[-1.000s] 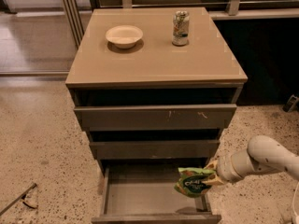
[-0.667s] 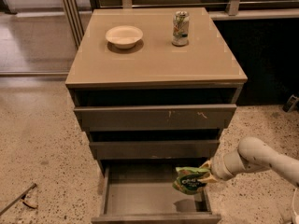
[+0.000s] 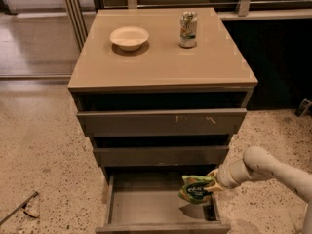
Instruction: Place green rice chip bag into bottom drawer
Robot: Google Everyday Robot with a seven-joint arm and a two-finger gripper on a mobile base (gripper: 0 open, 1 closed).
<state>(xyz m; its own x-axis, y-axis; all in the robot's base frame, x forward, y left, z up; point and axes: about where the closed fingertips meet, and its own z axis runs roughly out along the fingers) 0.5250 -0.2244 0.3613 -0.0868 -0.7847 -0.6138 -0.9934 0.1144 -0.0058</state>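
The green rice chip bag (image 3: 197,189) hangs over the right side of the open bottom drawer (image 3: 146,204), a shallow grey tray pulled out at the foot of the cabinet. My gripper (image 3: 214,180) is shut on the bag's right edge and holds it just above the drawer floor, where its shadow falls. My white arm (image 3: 265,167) reaches in from the lower right.
The cabinet top (image 3: 161,57) carries a white bowl (image 3: 129,36) at back left and a small drink can (image 3: 188,29) at back right. The scratched top drawer (image 3: 161,122) and the middle drawer (image 3: 161,155) are closed. A dark tool (image 3: 19,207) lies on the speckled floor at left.
My gripper has carried the bag a little left and further in over the bottom drawer. The arm has reached further left with it.
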